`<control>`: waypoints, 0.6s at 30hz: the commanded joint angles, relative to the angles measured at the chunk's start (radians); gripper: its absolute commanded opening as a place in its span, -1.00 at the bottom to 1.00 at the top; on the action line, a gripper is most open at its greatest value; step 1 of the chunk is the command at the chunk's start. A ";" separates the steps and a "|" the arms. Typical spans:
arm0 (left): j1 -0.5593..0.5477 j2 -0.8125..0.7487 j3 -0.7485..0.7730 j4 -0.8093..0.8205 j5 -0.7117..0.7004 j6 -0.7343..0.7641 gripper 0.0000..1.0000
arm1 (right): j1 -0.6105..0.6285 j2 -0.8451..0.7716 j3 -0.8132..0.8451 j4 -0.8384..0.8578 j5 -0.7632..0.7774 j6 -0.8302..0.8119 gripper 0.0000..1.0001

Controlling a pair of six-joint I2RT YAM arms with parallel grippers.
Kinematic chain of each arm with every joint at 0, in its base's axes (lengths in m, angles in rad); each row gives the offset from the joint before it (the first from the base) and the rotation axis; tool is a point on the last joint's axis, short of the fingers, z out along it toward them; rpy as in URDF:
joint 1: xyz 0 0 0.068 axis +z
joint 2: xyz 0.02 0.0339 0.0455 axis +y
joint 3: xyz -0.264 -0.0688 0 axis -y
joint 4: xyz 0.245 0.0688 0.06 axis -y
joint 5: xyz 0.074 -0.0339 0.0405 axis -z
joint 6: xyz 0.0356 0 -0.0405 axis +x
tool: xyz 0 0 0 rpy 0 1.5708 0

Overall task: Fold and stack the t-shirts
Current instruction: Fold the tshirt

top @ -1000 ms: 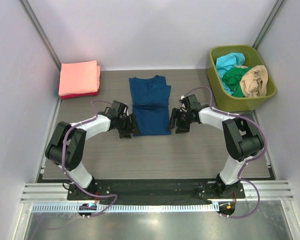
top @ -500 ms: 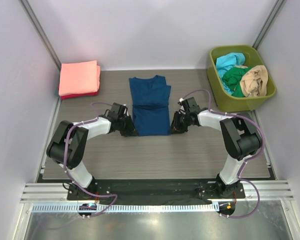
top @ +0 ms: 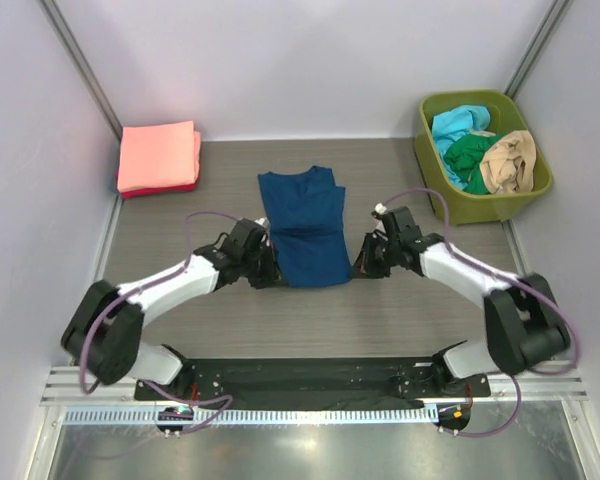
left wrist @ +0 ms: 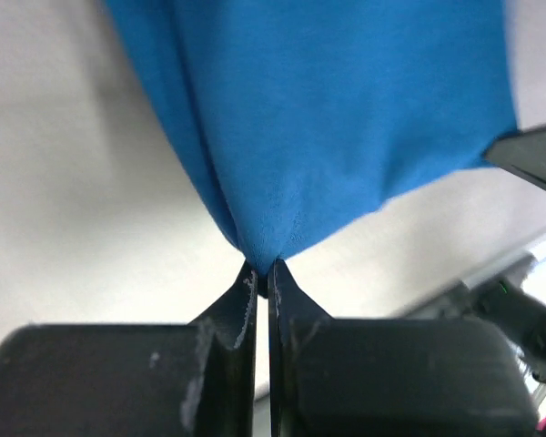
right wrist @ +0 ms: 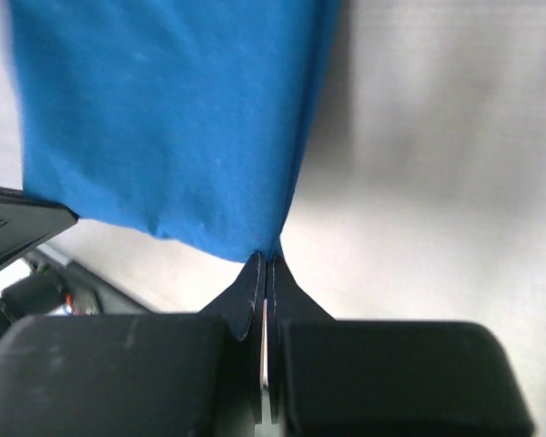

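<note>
- left pincer (left wrist: 262, 271) clamped tight on the near left corner of the navy blue t-shirt (top: 302, 225); cloth fans out just ahead of its tips
- right pincer (right wrist: 267, 262) also pinched closed on cloth, at the near right corner of the same shirt
- shirt stretches lengthwise away from the two pincers, its near end held up off the table (top: 280, 320) between them, collar end on the far side of both
- salmon-pink t-shirt (top: 158, 155), folded, sits on a red t-shirt (top: 165, 188), well beyond and left of the left pincer
- bin (top: 485, 207) is well beyond and right of the right pincer; it holds the cyan t-shirt (top: 458, 125), green t-shirt (top: 470, 155) and tan t-shirt (top: 508, 162), all crumpled
</note>
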 commanded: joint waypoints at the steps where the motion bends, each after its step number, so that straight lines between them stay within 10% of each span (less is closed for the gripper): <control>1: -0.086 -0.178 -0.004 -0.143 -0.096 -0.074 -1.00 | 0.024 -0.225 -0.041 -0.138 0.034 0.015 -0.98; 10: -0.360 -0.534 0.097 -0.473 -0.291 -0.287 -1.00 | 0.084 -0.683 0.028 -0.491 0.086 0.119 -0.97; 18: -0.361 -0.544 0.260 -0.686 -0.493 -0.272 -0.99 | 0.087 -0.587 0.225 -0.562 0.179 0.064 -0.98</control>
